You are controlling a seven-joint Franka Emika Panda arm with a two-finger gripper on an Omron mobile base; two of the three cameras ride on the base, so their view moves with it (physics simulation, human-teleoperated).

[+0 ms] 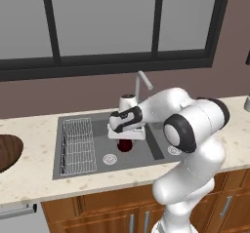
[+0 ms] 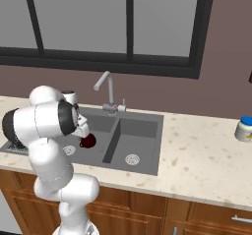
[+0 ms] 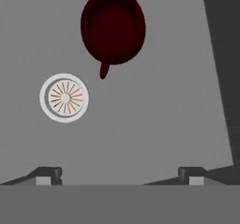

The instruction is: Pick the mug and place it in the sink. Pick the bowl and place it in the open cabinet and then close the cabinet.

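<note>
Your claw (image 3: 120,174) hangs with its tips spread wide and nothing between them, over the left basin of the dark grey double-basin sink (image 1: 161,148). Beyond the tips you see the small dark maroon mug (image 3: 112,27) upright on the basin floor, near the round steel drain (image 3: 64,98). The wide dark brown wood-grain bowl (image 1: 7,150) sits well left on the speckled cream bench (image 1: 29,178).

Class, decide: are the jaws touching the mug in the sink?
Apart. The hand view shows the mug lying on the sink floor, with bare grey floor between it and the open jaws' tips.
</note>
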